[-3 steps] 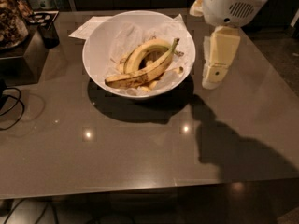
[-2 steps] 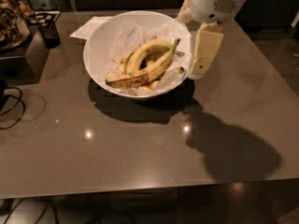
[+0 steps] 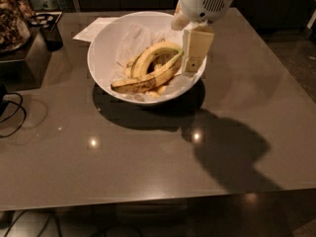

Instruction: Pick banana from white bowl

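Right now I see the gripper (image 3: 194, 65) hanging just inside the white bowl's (image 3: 98, 53) right rim; it is open. The banana (image 3: 145, 80) lies across the bowl's front half, stem end near the gripper, with a greener banana (image 3: 150, 53) just behind it.

The glossy brown table (image 3: 148, 172) carries the white bowl (image 3: 104, 54); a paper sheet (image 3: 93, 29) lies just behind the bowl's left rim; a dark cup (image 3: 51, 34) stands further left; a black cable (image 3: 14, 113) curls well left of the bowl; the gripper (image 3: 193, 65) hangs over the bowl's right rim.
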Available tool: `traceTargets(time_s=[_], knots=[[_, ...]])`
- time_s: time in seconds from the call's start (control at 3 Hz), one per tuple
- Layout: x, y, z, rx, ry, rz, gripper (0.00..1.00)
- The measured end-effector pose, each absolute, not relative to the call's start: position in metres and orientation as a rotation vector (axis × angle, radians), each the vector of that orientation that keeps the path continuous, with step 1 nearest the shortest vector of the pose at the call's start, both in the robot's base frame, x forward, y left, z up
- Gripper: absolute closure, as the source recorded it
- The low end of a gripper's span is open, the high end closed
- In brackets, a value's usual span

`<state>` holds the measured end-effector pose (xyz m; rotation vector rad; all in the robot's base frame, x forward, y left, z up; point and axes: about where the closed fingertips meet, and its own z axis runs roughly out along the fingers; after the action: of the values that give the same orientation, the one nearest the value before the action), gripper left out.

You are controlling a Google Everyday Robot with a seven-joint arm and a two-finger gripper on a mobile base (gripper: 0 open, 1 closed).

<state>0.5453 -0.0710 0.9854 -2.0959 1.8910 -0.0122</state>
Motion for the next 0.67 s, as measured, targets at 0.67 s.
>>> traceTargets(time_s=[0.67], knots=[[0.562,-0.049,0.966,-2.153,1.885,0.021,0.45]])
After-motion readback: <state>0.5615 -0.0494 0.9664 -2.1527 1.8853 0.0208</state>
